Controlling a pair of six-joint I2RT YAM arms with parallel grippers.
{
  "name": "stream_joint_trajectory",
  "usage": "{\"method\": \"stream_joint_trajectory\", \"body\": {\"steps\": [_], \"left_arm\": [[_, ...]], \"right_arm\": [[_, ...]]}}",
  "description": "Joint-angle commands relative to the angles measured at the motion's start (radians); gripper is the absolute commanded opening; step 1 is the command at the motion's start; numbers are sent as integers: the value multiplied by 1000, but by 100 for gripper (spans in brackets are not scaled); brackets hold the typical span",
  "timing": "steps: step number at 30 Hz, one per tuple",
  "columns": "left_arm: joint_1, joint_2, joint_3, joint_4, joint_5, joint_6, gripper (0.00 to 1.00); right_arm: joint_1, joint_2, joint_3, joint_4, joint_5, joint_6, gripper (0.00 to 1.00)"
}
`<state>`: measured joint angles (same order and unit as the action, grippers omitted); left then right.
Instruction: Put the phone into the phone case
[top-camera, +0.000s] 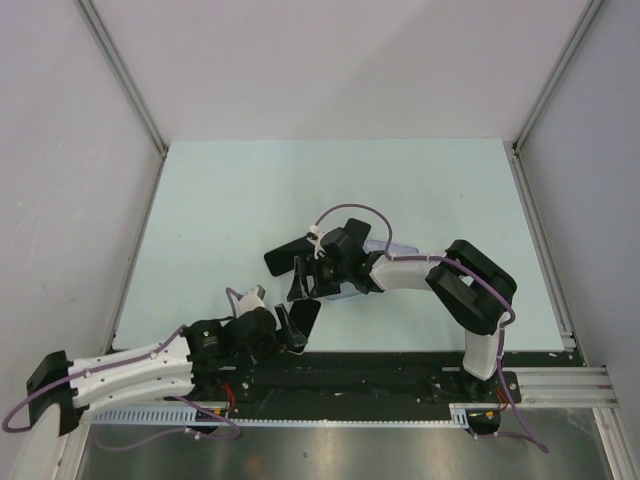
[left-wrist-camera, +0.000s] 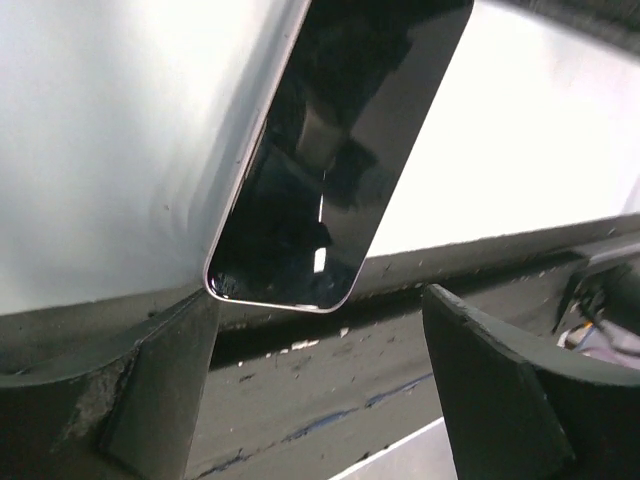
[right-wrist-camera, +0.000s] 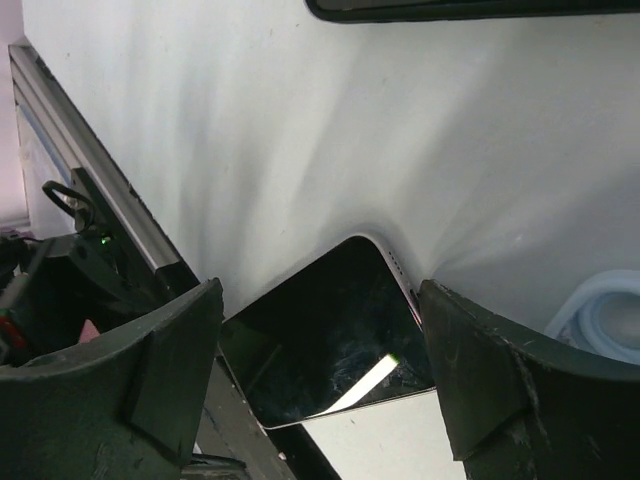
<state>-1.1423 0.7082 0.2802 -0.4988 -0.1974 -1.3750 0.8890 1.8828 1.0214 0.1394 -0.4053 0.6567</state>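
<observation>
**Pale table (top-camera: 220, 220), near edge: one phone (top-camera: 308, 318) between two open grippers**

The table is a pale green sheet boxed in by plain white walls (top-camera: 320, 60), with a black rail (top-camera: 380, 370) along its near side. The phone lies screen-up right at that near edge, and its lower end seems to reach over the rail. Its long axis is tilted, running from near-left to far-right. In the left wrist view it stretches up and away from the fingers.

The left gripper (top-camera: 292, 330) sits just beside the phone's near end with its fingers spread wide. One finger is close to the phone's corner and the other is well off to the side, so nothing is held. The right gripper (top-camera: 293, 272) reaches in from the far right, its fingers also wide. In its own camera the phone shows in the gap between them, with no pinch that I can see. The left arm is the nearer of the two.

The phone case (right-wrist-camera: 600, 305) shows only as a clear, pale rim just right of the right gripper's finger, so it lies to the right of the phone (from above, the arm hides most of it). My judgement is that the phone must travel right to reach it.

I count one phone, one other dark phone-sized slab, one case and two grippers. A dark strip (right-wrist-camera: 450, 8) at the top of the right wrist view is too cropped to name.
</observation>
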Motion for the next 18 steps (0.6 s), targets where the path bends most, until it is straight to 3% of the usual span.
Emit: {"method": "stream_joint_trajectory", "body": {"steps": [1,13,18], "left_arm": [[107,-67,4,52,-10,85,86],[317,97,96,166,56,284,86],[447,85,123,180,96,375,86]], "right_arm": [[2,-27,-29,-93,34,-9,84],[-15,-111,-139,-29,-1,58,80],[-10,-169,-198,29,-9,109,78]]}}
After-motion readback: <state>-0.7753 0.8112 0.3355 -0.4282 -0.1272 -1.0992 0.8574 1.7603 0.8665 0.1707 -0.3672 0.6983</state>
